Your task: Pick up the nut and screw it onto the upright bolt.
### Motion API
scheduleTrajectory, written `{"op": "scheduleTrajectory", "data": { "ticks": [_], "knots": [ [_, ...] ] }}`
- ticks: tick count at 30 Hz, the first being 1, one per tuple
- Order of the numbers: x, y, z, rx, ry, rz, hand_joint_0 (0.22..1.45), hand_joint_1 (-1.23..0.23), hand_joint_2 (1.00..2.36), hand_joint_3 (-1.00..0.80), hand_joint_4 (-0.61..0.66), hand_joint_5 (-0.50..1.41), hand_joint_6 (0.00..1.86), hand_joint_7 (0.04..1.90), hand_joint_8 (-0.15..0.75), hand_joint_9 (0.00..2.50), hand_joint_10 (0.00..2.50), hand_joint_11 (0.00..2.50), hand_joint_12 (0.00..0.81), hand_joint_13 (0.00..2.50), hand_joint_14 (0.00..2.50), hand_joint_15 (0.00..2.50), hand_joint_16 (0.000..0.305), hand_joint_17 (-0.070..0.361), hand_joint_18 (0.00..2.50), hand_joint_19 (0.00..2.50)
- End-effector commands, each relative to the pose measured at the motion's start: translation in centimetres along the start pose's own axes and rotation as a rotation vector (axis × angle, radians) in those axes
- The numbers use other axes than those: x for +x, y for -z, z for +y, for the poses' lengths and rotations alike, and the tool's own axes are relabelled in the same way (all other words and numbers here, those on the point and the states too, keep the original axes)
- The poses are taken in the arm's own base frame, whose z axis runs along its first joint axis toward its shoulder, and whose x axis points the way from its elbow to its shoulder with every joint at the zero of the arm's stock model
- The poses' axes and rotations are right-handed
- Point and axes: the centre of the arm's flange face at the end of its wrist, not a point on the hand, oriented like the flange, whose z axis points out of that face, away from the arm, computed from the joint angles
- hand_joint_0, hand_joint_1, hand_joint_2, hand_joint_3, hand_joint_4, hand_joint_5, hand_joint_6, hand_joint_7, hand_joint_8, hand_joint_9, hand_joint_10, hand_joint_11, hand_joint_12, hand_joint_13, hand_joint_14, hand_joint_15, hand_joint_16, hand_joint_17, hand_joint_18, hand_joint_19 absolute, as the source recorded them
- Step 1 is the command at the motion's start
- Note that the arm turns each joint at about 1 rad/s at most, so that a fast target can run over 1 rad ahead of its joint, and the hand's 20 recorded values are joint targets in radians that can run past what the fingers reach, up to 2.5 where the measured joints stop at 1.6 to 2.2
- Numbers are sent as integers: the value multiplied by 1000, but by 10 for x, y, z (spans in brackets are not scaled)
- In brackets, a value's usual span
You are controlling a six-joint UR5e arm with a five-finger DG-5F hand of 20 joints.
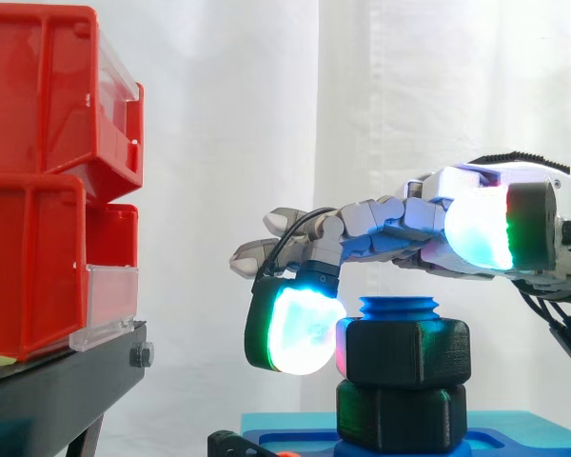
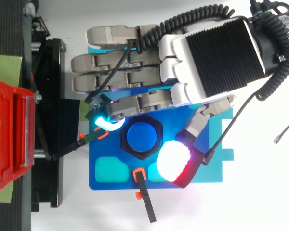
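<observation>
– On the blue base (image 2: 209, 175), what is found?

– An upright blue bolt (image 2: 141, 136) is seen at its middle, and two dark hexagonal pieces are carried on it. The nut (image 1: 407, 352) is seated near the bolt's top, with a short length of blue thread shown above it. A second nut (image 1: 400, 414) is found directly beneath, and the two are touching.

– And where is the hand (image 2: 202, 62) placed?

– It is held roughly level, a little above the bolt, with the arm entering from the right edge of the side view. From above, its back is seen over the upper part of the base, just beside the bolt. Part of it is lowered next to the nut, on the side turned toward the bins.

– Is the nut grasped?

– It is not, since the hand is not closed on the nut in either view.

– What else is noted?

– Stacked red bins (image 1: 38, 190) are seen on a black stand (image 1: 57, 381) to the left, near the base. One black clamp (image 2: 144, 197) with orange tips is laid at the base's lower edge in the top view, and another is seen at its left edge. Everything is backed by a white curtain (image 1: 266, 114).
</observation>
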Motion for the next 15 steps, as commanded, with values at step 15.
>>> {"op": "scheduleTrajectory", "data": {
  "ticks": [15],
  "knots": [
    [-2,4,-6,9,2,-1,490,-117,1000,-500,201,-55,503,1293,251,468,0,0,312,182,0,0,40,91,0,0]
  ]
}}
